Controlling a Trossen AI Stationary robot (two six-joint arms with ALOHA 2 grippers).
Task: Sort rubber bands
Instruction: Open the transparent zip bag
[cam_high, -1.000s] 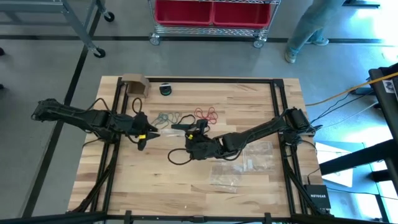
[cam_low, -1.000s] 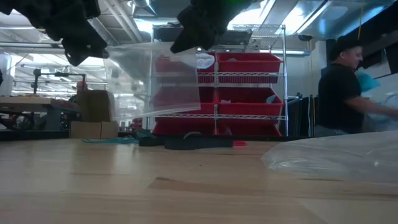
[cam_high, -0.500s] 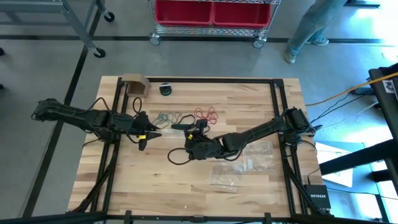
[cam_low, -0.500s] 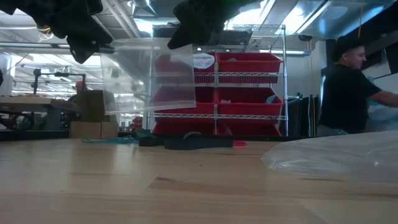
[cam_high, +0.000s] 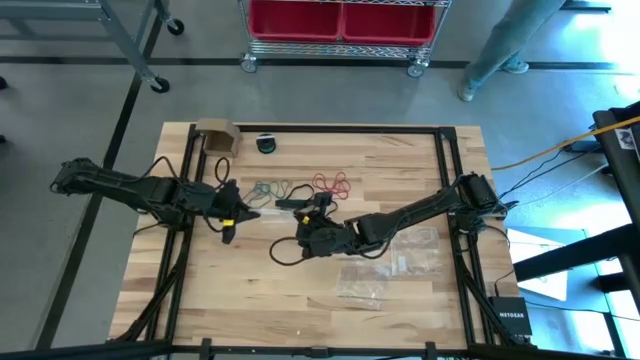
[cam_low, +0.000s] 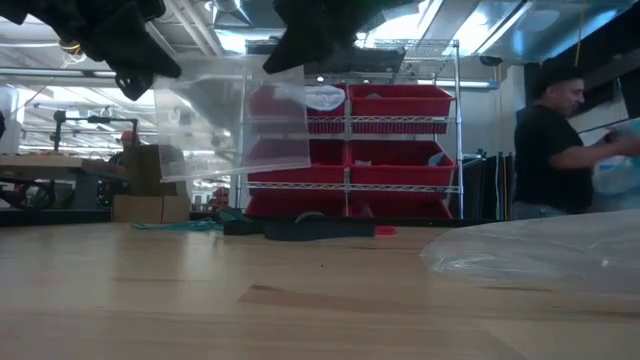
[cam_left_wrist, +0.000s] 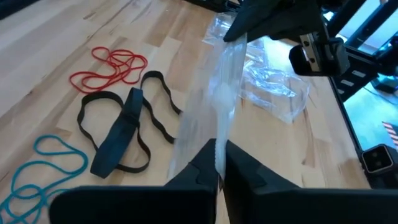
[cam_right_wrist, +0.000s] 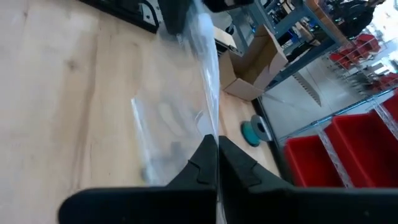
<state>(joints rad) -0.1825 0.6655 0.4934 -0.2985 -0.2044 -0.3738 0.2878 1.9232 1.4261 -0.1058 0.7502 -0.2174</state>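
Note:
A clear plastic zip bag (cam_low: 235, 120) hangs in the air between my two grippers. My left gripper (cam_high: 240, 213) is shut on its one end, my right gripper (cam_high: 308, 226) on the other. The rubber bands lie on the table beyond the bag in three clusters. In the left wrist view these are teal loops (cam_left_wrist: 43, 168), larger black loops (cam_left_wrist: 124, 121) and red loops (cam_left_wrist: 112, 65). In the high view the teal (cam_high: 268, 188), black (cam_high: 292, 202) and red (cam_high: 332, 183) clusters lie in a row. My left gripper pinches the bag's edge (cam_left_wrist: 219, 142) between its two fingers, coming from the table's left. The bag runs from there to the other gripper, edge-on and lifted clear of the table. My right gripper pinches the bag's opposite edge (cam_right_wrist: 211, 127) between its two fingers, coming from the table's right. The sheet (cam_low: 290, 110) hangs below the fingers, clear of the table.
More clear zip bags (cam_high: 390, 262) lie in a heap at the table's right, seen close in the low view (cam_low: 540, 250). An open cardboard box (cam_high: 218, 138) and a small dark roll (cam_high: 266, 144) stand at the far edge. A person (cam_low: 550, 150) stands beyond the table.
The bag hung from my right gripper alone. Its free end has swung over and up toward my left gripper, which has taken hold of its edge. Both grippers have otherwise stayed almost in place.

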